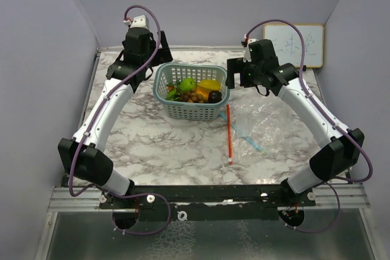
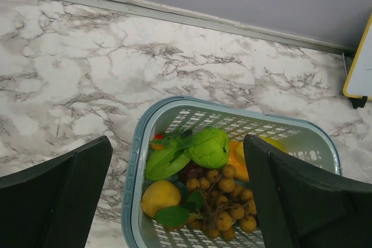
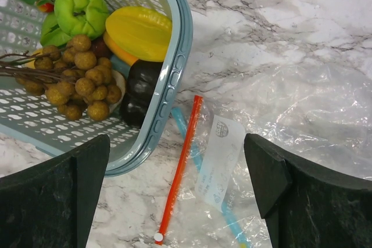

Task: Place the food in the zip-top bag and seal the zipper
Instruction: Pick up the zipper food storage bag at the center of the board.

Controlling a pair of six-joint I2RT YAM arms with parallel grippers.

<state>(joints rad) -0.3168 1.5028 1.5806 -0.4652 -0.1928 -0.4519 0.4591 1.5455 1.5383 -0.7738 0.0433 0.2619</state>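
marble-patterned tabletop is filling most of the overhead view, and we are working from its near edge with two arms. on our right, the clear zip-top bag is lying flat and crumpled on the marble. its red zipper strip is running toward us just beside the basket. no fruit is showing through the plastic, so we are judging the bag empty and the task not yet begun.

the pale teal mesh basket is sitting toward the far middle of the table and holding all the food.

our left claw is hanging over the basket's left side, fingers spread wide and gripping nothing. our right claw is hanging over the basket's right rim and the zipper end of the bag, equally spread and empty. we are reading this as one claw lining up to lift fruit while the other is waiting where it can reach the bag mouth.

inside the basket, the brown grape bunch is sprawling across the middle. the orange-yellow mango is leaning against the right wall, with the dark purple plum tucked below it. the green apple is resting beside green leaves, and a yellow fruit is sitting by the left wall. smallest, a white label is showing on the bag.
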